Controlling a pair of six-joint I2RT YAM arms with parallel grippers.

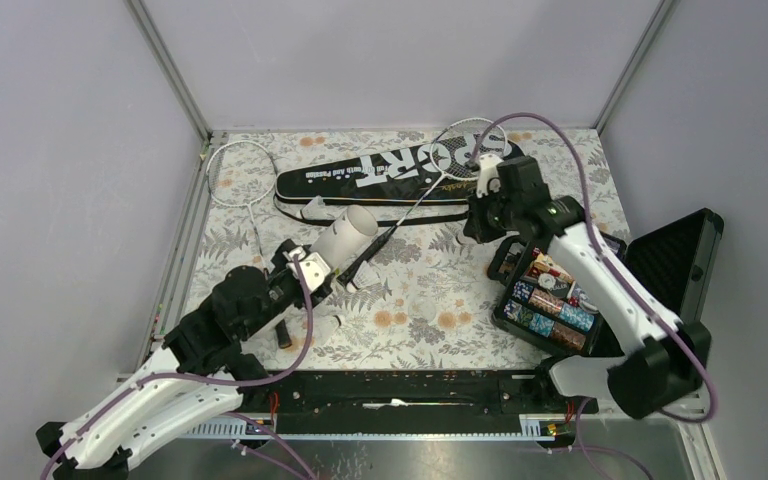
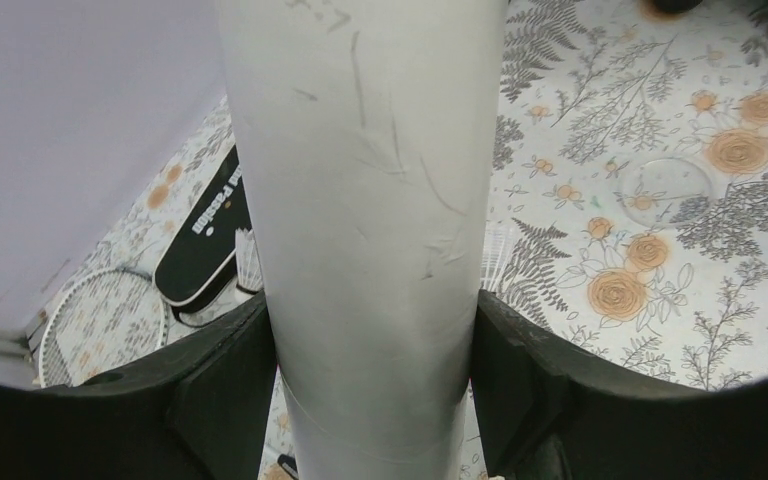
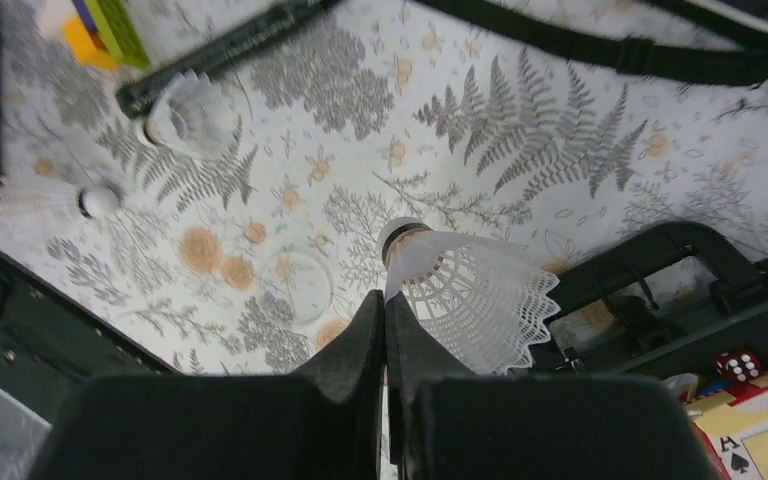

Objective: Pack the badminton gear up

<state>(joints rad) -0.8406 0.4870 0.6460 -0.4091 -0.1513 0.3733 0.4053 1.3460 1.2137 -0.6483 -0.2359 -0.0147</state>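
The left gripper [image 1: 309, 270] clamps the tube [image 1: 346, 234] left of the desk [image 1: 430, 300] centre, its open mouth angled toward the far-right corner. Beyond that mouth, nearer the right edge, the right gripper [image 3: 384, 312] pinches a shuttlecock [image 3: 472, 292].

Tube [image 2: 370, 220]: both ends cut off by top and bottom edges of left wrist view; blocks table [image 2: 640, 200] behind it. Bag [image 2: 205, 235] mostly hidden behind tube, lettering small but readable. Racket head [image 2: 100, 320]: lower part covered by left tool [image 2: 370, 330] finger. Shuttlecock [image 3: 470, 300]: skirt edge hidden between right tool [image 3: 385, 305] fingers. Second shuttlecock [image 3: 98, 200]: skirt blurred. Case [image 3: 660, 265] cut by right edge. Overhead, right tool fingers hidden under wrist.
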